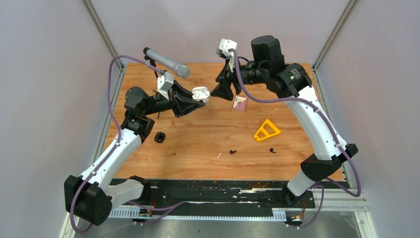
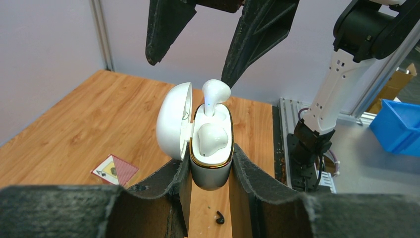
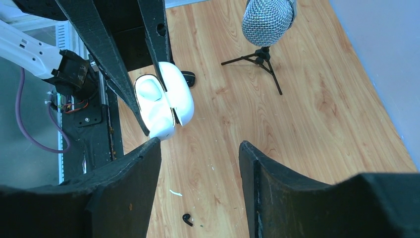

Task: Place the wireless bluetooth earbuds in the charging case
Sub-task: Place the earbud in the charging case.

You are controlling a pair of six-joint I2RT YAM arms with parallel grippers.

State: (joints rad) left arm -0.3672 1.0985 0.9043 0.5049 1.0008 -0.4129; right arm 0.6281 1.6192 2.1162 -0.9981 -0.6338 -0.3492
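mid-air, left pincer (image 1: 199,95) opposite right pincer (image 1: 214,93)

Tiny black earbuds (image 1: 233,151), orientation perhaps indiscernible

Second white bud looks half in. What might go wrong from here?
The upright white earbud is only partway into the white charging case, its head above the rim; a brush from the open right gripper close above might tip it out. The left gripper clamps only the case's lower body, so pressing down may tilt or slip it.
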